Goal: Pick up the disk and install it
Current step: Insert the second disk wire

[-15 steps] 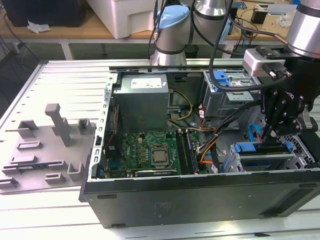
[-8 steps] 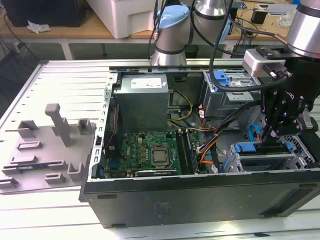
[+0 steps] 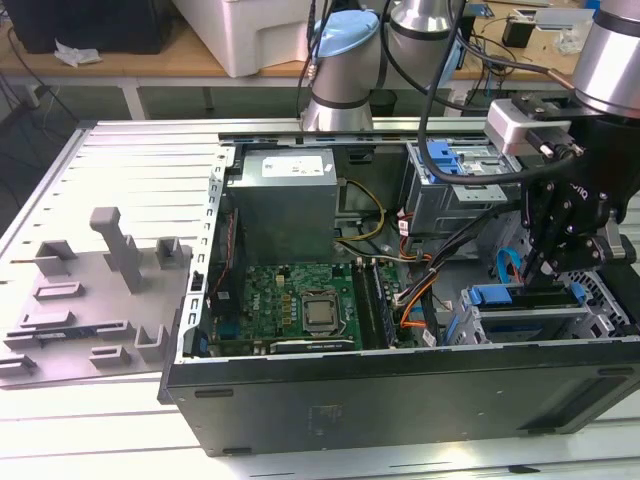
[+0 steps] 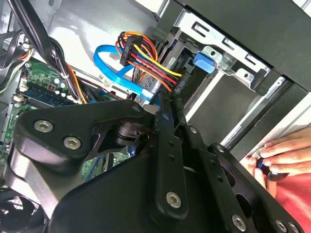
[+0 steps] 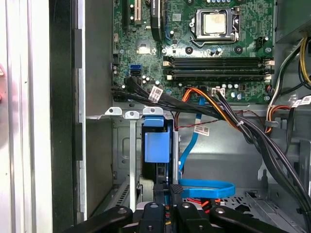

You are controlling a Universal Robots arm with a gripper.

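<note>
First wrist view showed the disk (image 5: 158, 145) edge-on as a blue strip, standing partway in a slot of the drive cage (image 5: 130, 145) at one corner of the computer case (image 5: 63, 121), below the motherboard's (image 5: 194, 48) edge. The gripper (image 5: 167, 190) had its fingers drawn close together and, as far as could be judged, pinched on the disk's outer end.

The disk looked rigid and fairly heavy for its size, with smooth metal faces that might slip. It was probably sensitive to knocks, so the plastic carrier rails seemed the safer place to grip, squarely across the narrow sides, to keep it from twisting in the slot.

The exterior view alone gave the wider layout: the gripper (image 3: 553, 275) hung over the cage in the case's near corner on the exterior view's right; a grey fixture tray (image 3: 90, 310) lay on the bench beside the case's opposite side.

The second wrist view added a person's hand (image 4: 282, 155) resting just outside the case wall; it also showed a bundle of coloured wires (image 4: 146, 58) and a blue data cable (image 4: 119, 73) hanging close beside the fingers, where they might snag.
</note>
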